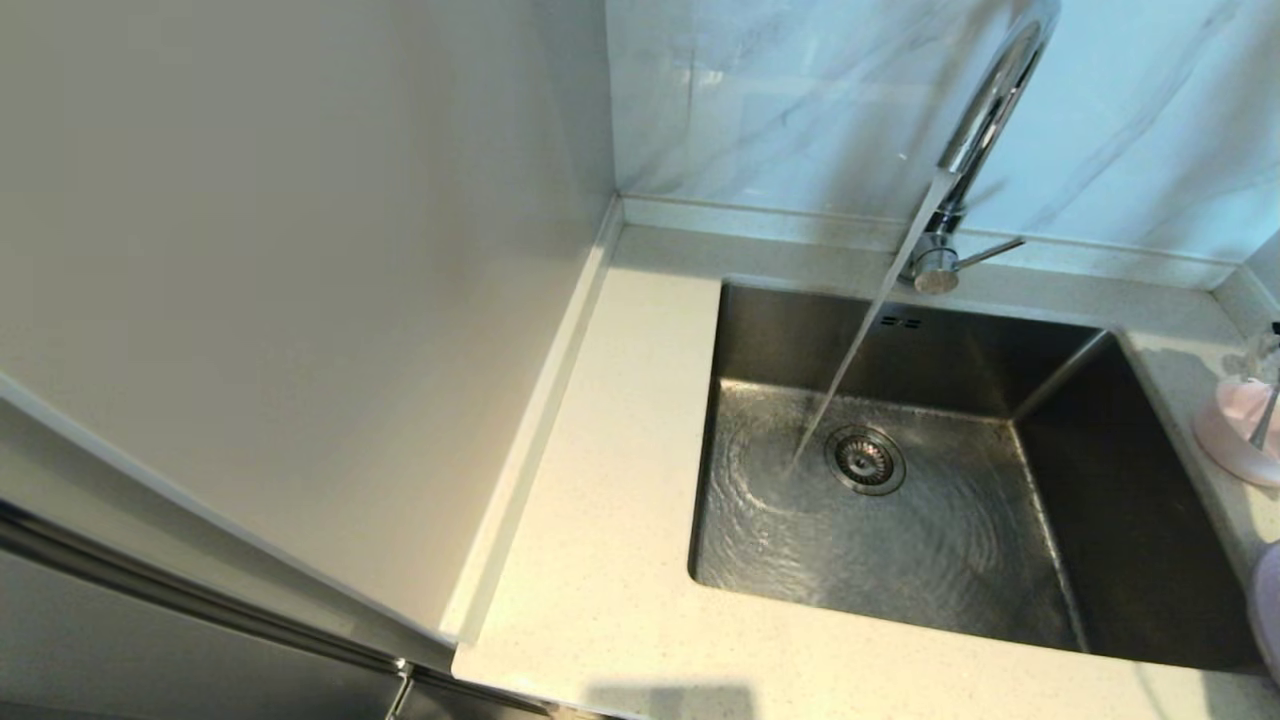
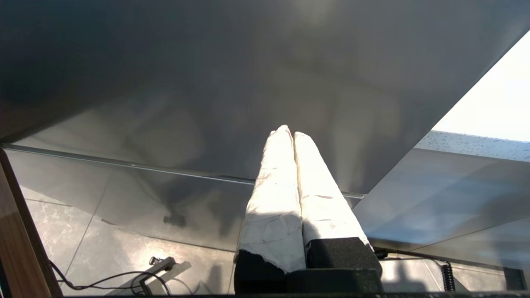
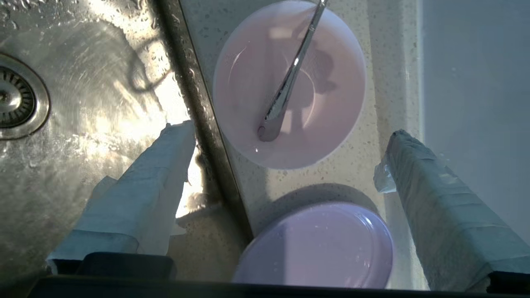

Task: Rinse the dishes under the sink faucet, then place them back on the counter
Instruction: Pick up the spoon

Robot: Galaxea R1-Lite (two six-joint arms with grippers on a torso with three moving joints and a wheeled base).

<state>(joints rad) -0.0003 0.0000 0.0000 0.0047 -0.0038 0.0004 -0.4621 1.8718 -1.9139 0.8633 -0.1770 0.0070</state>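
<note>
While water is running from the faucet in a slanted stream, it is spreading in ripples over the floor of the sink beside the drain strainer; the basin is holding nothing else. On the counter just right of the sink, the pink bowl is holding the spoon, its handle end lying on the bowl's floor and its head leaning out over the rim. The lavender plate is sitting flat on the counter near the bowl, apart from it. In the head view both dishes are being cut off by the right edge, and the faucet's top is running out of frame. The right gripper is hovering above the dishes with its wrapped fingers spread wide, gripping nothing; one finger is hanging over the sink, the other by the wall. The left gripper, fingers pressed together and empty, is sitting parked low beside a grey cabinet panel, with cables lying on the tiled floor.
</note>
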